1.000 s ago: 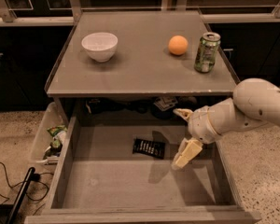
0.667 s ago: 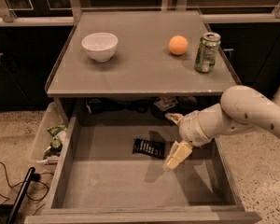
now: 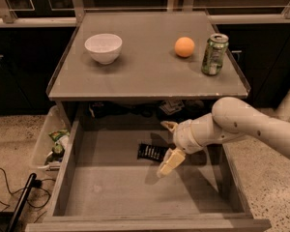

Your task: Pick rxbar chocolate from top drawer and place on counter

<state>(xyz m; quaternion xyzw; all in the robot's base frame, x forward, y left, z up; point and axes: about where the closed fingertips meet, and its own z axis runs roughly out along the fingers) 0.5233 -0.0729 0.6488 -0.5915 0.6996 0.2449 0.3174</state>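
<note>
rxbar [image 3: 151,152]: black wrapper, laid flat on drawer [image 3: 111,192] bottom, below counter's [image 3: 145,79] front edge
drawer: pulled open under counter
gripper [image 3: 168,144]: fingers spread, at rxbar's right end
</note>
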